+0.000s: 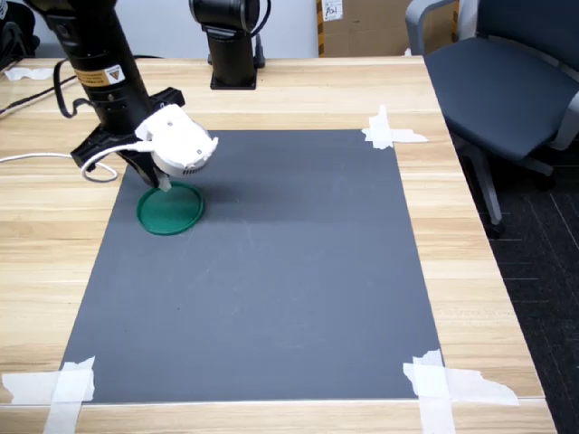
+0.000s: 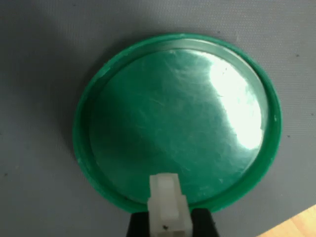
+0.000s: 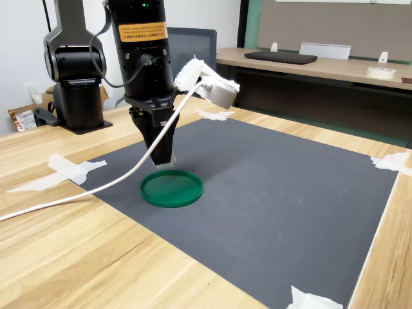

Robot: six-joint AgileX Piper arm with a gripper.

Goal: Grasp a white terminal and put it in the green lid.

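Note:
The green lid [image 1: 170, 208] [image 3: 172, 188] lies flat on the black mat near the first exterior view's left edge of the mat. In the wrist view the green lid [image 2: 177, 118] fills most of the picture and nothing lies in it. My gripper [image 1: 165, 183] [image 3: 164, 161] points straight down over the lid's rim, on the side nearest the arm. It is shut on the white terminal [image 2: 169, 207], a small white block standing up between the two dark fingers [image 2: 205, 223]. The terminal hangs just above the rim.
The black mat [image 1: 271, 271] is taped to the wooden table with white tape strips [image 1: 389, 134] at its corners. The black arm base [image 1: 231, 54] stands at the back. A white cable [image 3: 77, 196] trails over the table. An office chair [image 1: 507, 81] stands beside the table.

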